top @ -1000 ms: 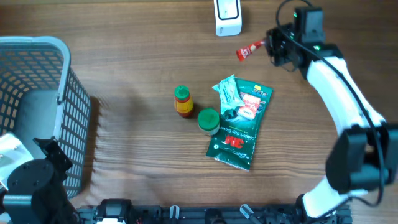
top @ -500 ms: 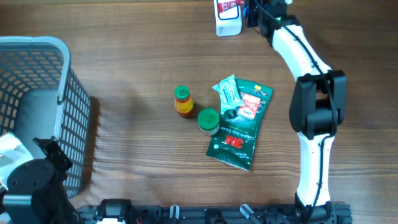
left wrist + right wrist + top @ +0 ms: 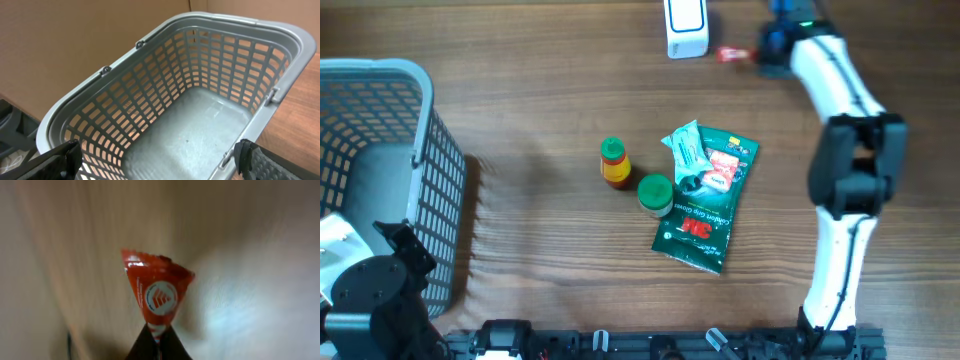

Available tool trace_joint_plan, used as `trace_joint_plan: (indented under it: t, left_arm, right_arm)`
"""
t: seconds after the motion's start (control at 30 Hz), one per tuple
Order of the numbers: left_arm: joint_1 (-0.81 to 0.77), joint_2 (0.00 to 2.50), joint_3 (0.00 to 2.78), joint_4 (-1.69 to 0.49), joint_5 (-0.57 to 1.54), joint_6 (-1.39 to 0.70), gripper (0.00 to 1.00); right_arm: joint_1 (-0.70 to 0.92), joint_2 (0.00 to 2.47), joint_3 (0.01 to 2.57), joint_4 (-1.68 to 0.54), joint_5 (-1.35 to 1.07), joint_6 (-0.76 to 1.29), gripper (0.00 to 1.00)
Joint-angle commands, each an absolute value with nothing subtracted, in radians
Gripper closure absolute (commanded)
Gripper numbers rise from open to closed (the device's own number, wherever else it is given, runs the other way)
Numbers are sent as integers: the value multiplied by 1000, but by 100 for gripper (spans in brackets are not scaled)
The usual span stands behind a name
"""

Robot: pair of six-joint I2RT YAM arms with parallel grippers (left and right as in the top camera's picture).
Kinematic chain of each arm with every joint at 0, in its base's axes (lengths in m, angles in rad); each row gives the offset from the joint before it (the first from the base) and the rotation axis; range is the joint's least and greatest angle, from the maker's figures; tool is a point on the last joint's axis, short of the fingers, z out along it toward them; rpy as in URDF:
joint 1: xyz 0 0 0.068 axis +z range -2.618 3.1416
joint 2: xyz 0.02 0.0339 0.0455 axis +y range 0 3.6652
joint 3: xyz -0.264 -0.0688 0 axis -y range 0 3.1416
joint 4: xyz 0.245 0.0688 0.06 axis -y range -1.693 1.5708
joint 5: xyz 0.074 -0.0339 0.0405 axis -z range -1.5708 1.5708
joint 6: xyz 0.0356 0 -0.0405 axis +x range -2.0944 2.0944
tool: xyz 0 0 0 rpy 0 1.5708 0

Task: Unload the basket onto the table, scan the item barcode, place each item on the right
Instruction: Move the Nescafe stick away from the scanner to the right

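Observation:
A small red sachet (image 3: 731, 54) hangs at the table's far edge, just right of the white scanner (image 3: 686, 28). My right gripper (image 3: 758, 54) is shut on its tail. In the right wrist view the red sachet (image 3: 157, 292) sticks up from the pinched fingertips of the right gripper (image 3: 158, 341), its round white logo facing the camera, against blurred wood. My left gripper (image 3: 157, 160) stands open above the grey basket (image 3: 280, 35), with nothing between its fingers (image 3: 260, 160).
A green 3M packet (image 3: 708, 205) lies mid-table with a mint wrapper (image 3: 684, 146) on its top corner. Beside it stand a green-lidded jar (image 3: 655, 192) and a small green-capped bottle (image 3: 613, 163). The grey basket (image 3: 430, 170) fills the left side.
The right arm swung the sachet left up to the scanner, then back a little to the right. The left arm has not moved.

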State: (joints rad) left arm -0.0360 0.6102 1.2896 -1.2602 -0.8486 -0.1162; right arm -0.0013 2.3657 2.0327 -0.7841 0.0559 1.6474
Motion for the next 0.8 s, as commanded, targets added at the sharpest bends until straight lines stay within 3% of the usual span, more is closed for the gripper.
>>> trace_joint_plan:
  t: [0.0,0.1,0.17,0.3,0.33,0.47,0.5,0.53,0.6,0.77]
  left_arm:
    - [-28,610,1295,-1258,-861,-109,0]
    - [-28,610,1295,-1258,-860,-109,0]
    - [-28,610,1295,-1258,-860,-109,0]
    - [-28,610,1295,-1258,-861,-109,0]
    - [-28,610,1295,-1258,-860,-109,0]
    - [-28,610,1295,-1258,-861,-109,0]
    - [-28,610,1295,-1258,-861,-109,0]
    - [-28,610,1295,-1258,-860,-109,0]
    - [-28,610,1295,-1258,-861,-109,0]
    - [-28,610,1295,-1258,-861,-109,0]
  right_arm:
    - [-173,2183,2050,-942,209,1600,95]
    - [-390,2178,2045,-1095,277,1597,94]
    - [-530,2183,2028,-1147,292,1594,86]
    - [-787,2186,2001,-1137,290,1413,80]
    - [-826,2186,2001,-1116,290,1345,74]
    - [-899,2180,2003,-1043,102,943,9]
    - [-900,2171,2004,-1044,-43,790,0]
    - [-890,2163,2008,-1056,-221,672,0]
    - [-862,2146,2009,-1115,-366,642,1]
    - [-662,2016,2009,-1274,-451,533,1]
